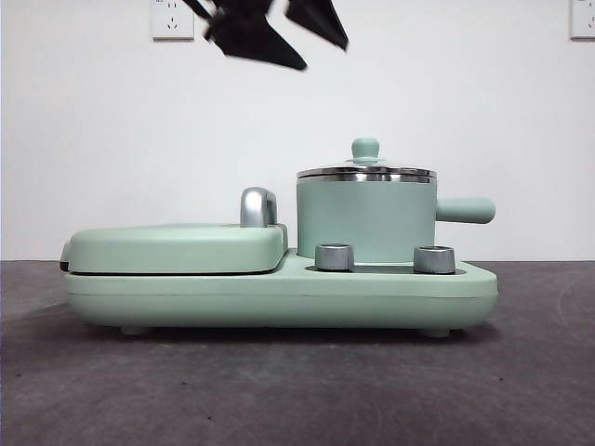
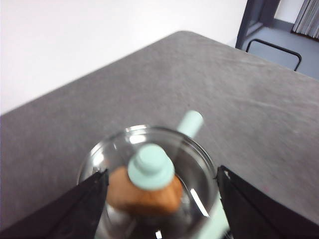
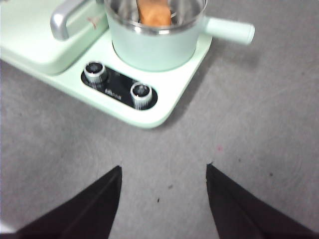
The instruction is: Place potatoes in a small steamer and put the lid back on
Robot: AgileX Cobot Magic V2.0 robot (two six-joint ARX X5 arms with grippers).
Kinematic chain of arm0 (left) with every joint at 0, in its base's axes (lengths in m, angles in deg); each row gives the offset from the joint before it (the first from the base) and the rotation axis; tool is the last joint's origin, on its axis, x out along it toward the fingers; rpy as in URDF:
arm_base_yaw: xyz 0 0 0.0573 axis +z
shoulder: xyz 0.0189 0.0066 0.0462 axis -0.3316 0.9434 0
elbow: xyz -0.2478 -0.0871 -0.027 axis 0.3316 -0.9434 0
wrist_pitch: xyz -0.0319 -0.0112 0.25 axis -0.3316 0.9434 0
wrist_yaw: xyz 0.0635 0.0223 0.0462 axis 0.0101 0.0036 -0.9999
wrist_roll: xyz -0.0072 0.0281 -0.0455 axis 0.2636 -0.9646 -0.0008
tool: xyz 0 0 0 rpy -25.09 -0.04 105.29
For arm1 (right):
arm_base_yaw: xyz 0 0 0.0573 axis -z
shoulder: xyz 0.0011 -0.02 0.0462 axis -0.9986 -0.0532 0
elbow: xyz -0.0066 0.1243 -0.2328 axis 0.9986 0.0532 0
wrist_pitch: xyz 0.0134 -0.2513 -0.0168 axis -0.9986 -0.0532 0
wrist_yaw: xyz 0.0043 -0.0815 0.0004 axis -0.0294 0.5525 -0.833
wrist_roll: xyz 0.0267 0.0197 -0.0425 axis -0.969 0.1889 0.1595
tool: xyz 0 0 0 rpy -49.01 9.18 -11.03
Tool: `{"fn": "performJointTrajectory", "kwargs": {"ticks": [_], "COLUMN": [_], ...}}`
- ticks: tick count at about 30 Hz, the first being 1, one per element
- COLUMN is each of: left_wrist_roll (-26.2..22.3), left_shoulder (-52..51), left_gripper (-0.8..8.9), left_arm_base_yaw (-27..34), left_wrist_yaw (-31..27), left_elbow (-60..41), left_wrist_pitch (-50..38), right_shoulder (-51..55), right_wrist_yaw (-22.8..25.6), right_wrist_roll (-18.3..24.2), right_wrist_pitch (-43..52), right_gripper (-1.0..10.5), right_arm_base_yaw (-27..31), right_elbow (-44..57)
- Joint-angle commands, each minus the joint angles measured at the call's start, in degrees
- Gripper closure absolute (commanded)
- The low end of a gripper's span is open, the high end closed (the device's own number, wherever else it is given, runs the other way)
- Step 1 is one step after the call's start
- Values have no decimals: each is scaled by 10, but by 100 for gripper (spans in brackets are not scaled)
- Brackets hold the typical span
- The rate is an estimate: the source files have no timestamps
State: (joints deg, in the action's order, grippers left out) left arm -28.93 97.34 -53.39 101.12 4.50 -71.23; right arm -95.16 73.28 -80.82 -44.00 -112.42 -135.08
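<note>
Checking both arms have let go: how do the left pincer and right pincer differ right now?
The left pincer hangs open above the lid on the small steamer; the right pincer hangs open over bare table in front of the cooker base. Both hold nothing.

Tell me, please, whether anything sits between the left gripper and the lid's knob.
Nothing visible does: the left gripper hangs open right above the glass lid on the small steamer, its jaws clear of the knob.
</note>
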Motion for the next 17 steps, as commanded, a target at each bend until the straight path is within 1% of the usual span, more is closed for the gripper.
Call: {"fn": "performJointTrajectory", "kwargs": {"ticks": [1,4,6,17], "left_wrist_roll": [5,12,27,92], "left_shoulder": [-25,-69,-101,-289], "left_gripper": [462,463,463,467], "left_arm_base_yaw": [-5,-5,-4,-4], "left_wrist_yaw": [3,3,3,-29], "left_elbow": [5,-20,-50,-283], "left_wrist_pitch": [38,71,82,77], "right_shoulder": [-2,-2,-2,-2], "right_wrist_yaw": [0,0,0,0], "right_wrist_roll": [5,5,5,5], "right_wrist_pitch": [-10,-17,-16,-12], "right_gripper": [683,683,683,683], "right_arm_base_yaw": [-3,-3,-3,-3], "right_elbow": [-3,-3,-3,-3]}}
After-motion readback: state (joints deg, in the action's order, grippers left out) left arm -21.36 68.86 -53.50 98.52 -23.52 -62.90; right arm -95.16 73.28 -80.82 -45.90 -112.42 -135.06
